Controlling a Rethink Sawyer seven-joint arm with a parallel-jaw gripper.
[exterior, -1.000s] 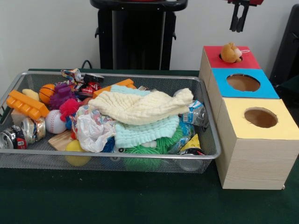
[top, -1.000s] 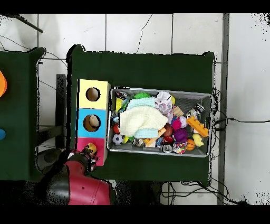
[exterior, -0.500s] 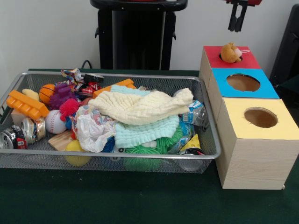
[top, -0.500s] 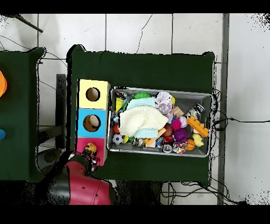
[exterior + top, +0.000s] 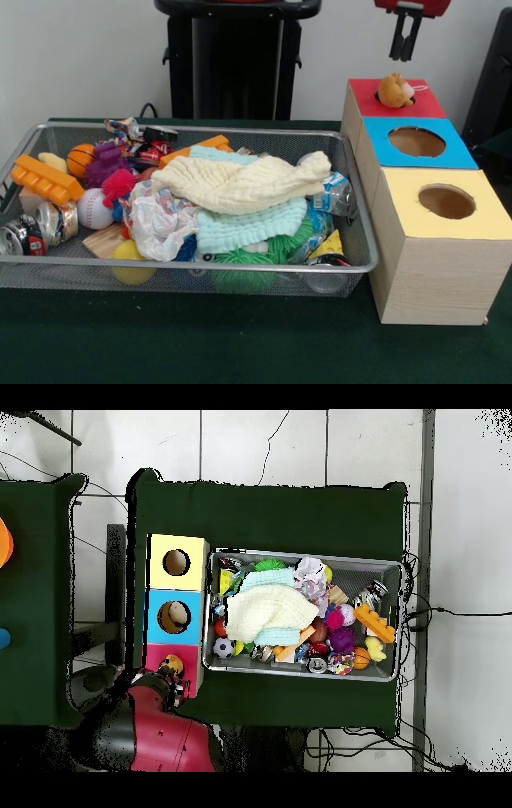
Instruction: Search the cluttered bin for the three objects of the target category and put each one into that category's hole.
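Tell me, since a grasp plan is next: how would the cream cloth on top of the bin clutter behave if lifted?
The cream cloth looks floppy: it drapes in folds over the clutter. It probably weighs little and would sag when pinched. It overlaps the mint cloth, so lifting might drag that along.

A dark green cloth (image 5: 240, 344) is covering the table, and a white wall (image 5: 80, 56) is standing behind it. In the overhead view, pale floor tiles (image 5: 300, 444) are showing around the table and thin cables (image 5: 450, 612) are trailing across them. A second green table (image 5: 35, 584) is sitting alongside, carrying what may be an orange item (image 5: 3, 542) at the edge.
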